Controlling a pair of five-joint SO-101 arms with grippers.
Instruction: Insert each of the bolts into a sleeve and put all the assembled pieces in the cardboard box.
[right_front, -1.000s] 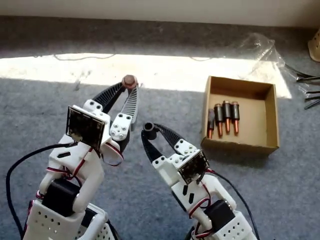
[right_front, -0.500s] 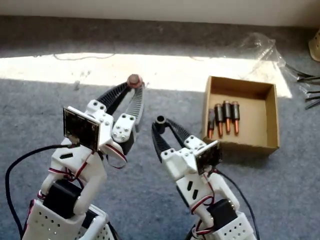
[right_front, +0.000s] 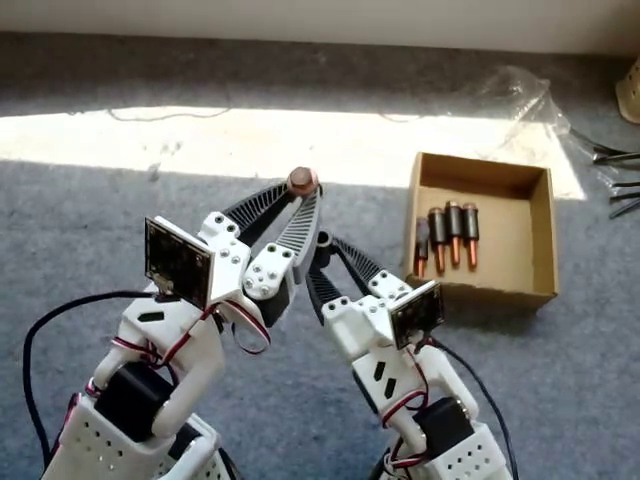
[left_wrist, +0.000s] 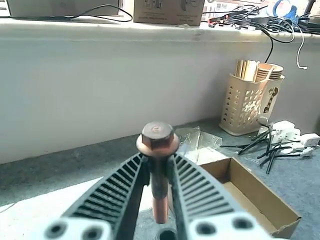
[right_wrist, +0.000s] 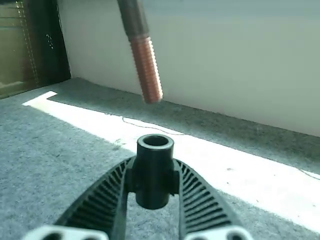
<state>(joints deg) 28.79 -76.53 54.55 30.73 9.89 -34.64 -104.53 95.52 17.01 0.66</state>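
The desk (right_front: 560, 360) has a grey, carpet-like covering, and a bright band of sunlight (right_front: 200, 140) crosses its far part. A thin wire (right_front: 160, 113) lies along that band. Behind it rises a plain white wall (left_wrist: 75, 90). A ledge (left_wrist: 100, 25) on top of the wall carries tangled cables (left_wrist: 270, 25) and brown boxes (left_wrist: 167, 5). A crumpled clear plastic bag (right_front: 515, 92) lies near the wall. Beside it are a bunch of thin black rods (left_wrist: 265, 147) and some white plugs (left_wrist: 295, 137). A beige perforated holder (left_wrist: 250, 102) stands against the wall with wooden sticks (left_wrist: 250, 70) upright in it. A dark cabinet (right_wrist: 30, 45) stands at the far side.
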